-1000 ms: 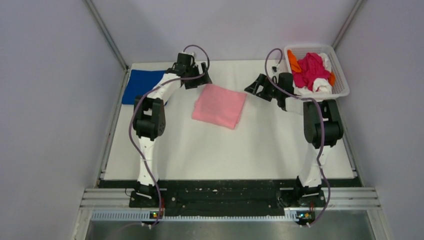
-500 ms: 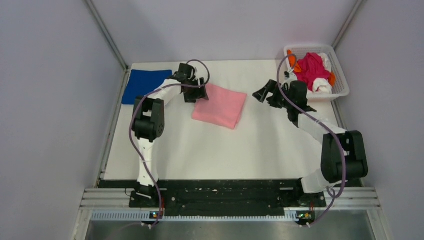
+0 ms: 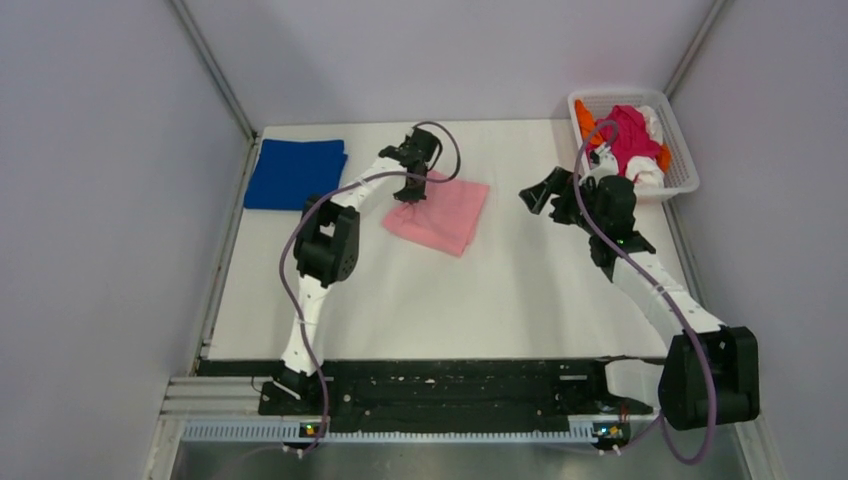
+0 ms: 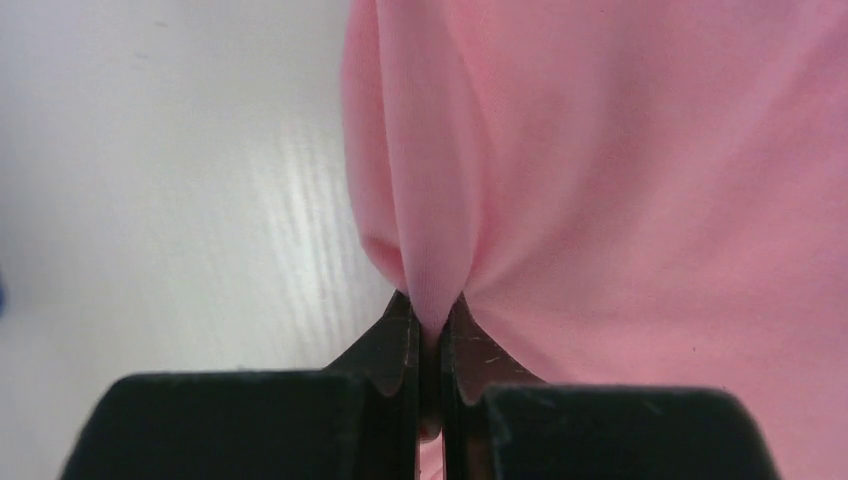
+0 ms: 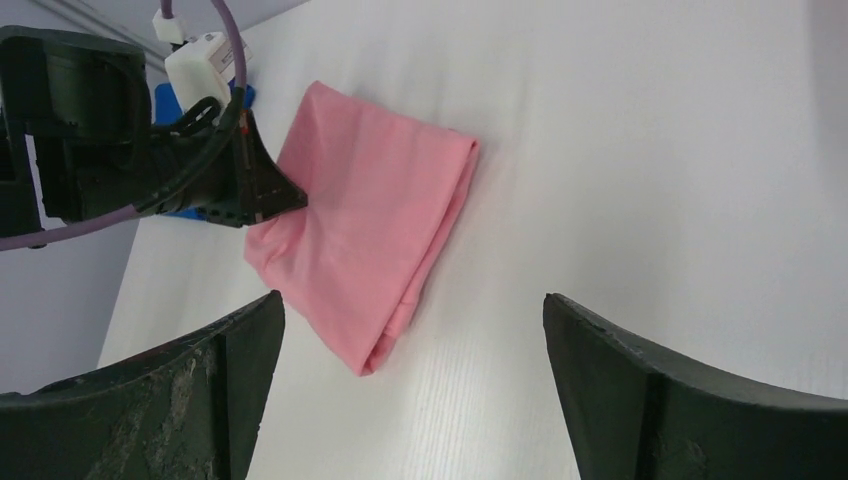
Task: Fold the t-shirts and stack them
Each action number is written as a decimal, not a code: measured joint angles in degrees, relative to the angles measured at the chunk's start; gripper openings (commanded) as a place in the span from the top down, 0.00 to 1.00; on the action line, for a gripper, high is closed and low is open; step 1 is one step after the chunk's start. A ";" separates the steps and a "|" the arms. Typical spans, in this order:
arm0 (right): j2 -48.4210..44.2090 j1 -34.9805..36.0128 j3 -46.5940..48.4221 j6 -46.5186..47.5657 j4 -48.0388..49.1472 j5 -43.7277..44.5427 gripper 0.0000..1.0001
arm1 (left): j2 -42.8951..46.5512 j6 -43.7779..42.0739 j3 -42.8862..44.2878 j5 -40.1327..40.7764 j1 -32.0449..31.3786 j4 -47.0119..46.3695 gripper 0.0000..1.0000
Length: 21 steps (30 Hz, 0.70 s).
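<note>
A folded light pink t-shirt [image 3: 447, 214] lies mid-table. My left gripper [image 3: 412, 190] is shut on a pinch of fabric at its left edge; in the left wrist view the fingers [image 4: 400, 340] squeeze a ridge of the pink t-shirt [image 4: 620, 180]. A folded royal blue t-shirt [image 3: 293, 172] lies flat at the far left. My right gripper [image 3: 540, 192] hovers open to the right of the pink shirt, holding nothing. In the right wrist view the pink t-shirt [image 5: 360, 230] lies ahead of the right gripper [image 5: 410, 300], with the left gripper [image 5: 262, 195] at its edge.
A white lattice basket [image 3: 684, 152] stands at the far right corner with magenta [image 3: 620, 135], orange [image 3: 587, 122] and white [image 3: 648, 172] shirts bundled in it. Grey walls close in the table on the left, back and right.
My left gripper moved down onto the pink shirt's left edge and shut on the fabric. The right arm swung out to the right; its gripper stays open near the shirt.
</note>
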<state>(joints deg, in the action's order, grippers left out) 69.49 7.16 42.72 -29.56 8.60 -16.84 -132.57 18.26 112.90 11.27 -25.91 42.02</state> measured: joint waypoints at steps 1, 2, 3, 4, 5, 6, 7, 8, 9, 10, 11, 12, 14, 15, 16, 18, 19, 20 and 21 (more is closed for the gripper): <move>-0.50 0.00 -0.02 0.04 -0.11 0.20 0.01 | 0.02 -1.11 0.35 4.02 -0.72 0.42 1.00; -1.11 0.00 -0.28 0.11 -0.11 0.37 0.01 | 0.02 -2.34 0.44 7.52 -1.07 0.46 1.00; -1.64 0.00 -0.48 0.22 -0.17 0.52 0.01 | 0.02 -3.78 0.44 10.97 -1.16 0.46 1.00; -2.14 0.00 -0.83 0.37 -0.20 0.66 0.01 | 0.02 -5.07 0.42 13.64 -1.09 0.46 1.00; -2.60 0.00 -1.11 0.50 -0.33 0.85 0.01 | 0.07 -6.64 0.26 16.68 -0.85 0.15 1.00; -2.91 0.00 -1.31 0.59 -0.59 1.05 0.01 | 0.33 -8.52 -0.22 19.71 -0.46 -0.57 1.00; -3.15 0.00 -1.53 0.66 -0.70 1.27 0.01 | 0.76 -10.08 -0.92 21.94 0.00 -1.44 1.00; -3.32 0.00 -1.62 0.74 -0.90 1.55 0.01 | 1.42 -11.76 -1.90 23.82 0.48 -2.49 1.00; -3.48 0.00 -1.77 0.92 -1.01 1.84 0.01 | 2.49 -13.79 -3.43 25.79 1.05 -3.96 1.00; -3.63 0.00 -1.86 1.03 -1.27 2.08 0.01 | 3.56 -15.63 -4.81 27.39 1.55 -5.16 1.00; -3.78 0.00 -1.88 1.07 -1.46 2.27 0.01 | 4.72 -17.57 -5.97 28.98 2.05 -6.38 1.00; -3.89 0.00 -1.90 1.09 -1.46 2.40 0.01 | 5.64 -19.32 -6.69 30.49 2.49 -7.63 1.00; -4.11 0.00 -1.92 1.11 -1.46 2.60 0.01 | 7.13 -22.75 -7.32 33.18 3.32 -10.29 1.00; -4.31 0.00 -1.92 1.14 -1.46 2.67 0.01 | 7.82 -24.76 -7.39 34.47 3.82 -12.07 1.00; -4.33 0.00 -1.92 1.11 -1.46 2.69 0.01 | 8.37 -26.32 -7.39 35.52 4.22 -13.64 1.00; -4.57 0.00 -1.92 1.11 -1.49 2.73 0.01 | 9.29 -29.22 -7.37 37.33 4.98 -16.79 1.00; -4.70 0.00 -1.92 1.11 -1.46 2.82 0.01 | 9.62 -30.62 -7.37 38.16 5.33 -18.32 1.00; -4.81 0.00 -1.92 1.14 -1.46 2.86 0.01 | 9.86 -32.09 -7.37 38.88 5.68 -19.85 1.00; -4.92 0.00 -1.95 1.14 -1.49 2.89 0.01 | 9.97 -33.31 -7.37 39.47 5.99 -21.16 1.00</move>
<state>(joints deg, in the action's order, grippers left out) 64.58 7.16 40.77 -28.42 7.11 -13.96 -122.61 -15.05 105.54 50.74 -19.92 20.86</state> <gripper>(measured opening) 0.986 0.059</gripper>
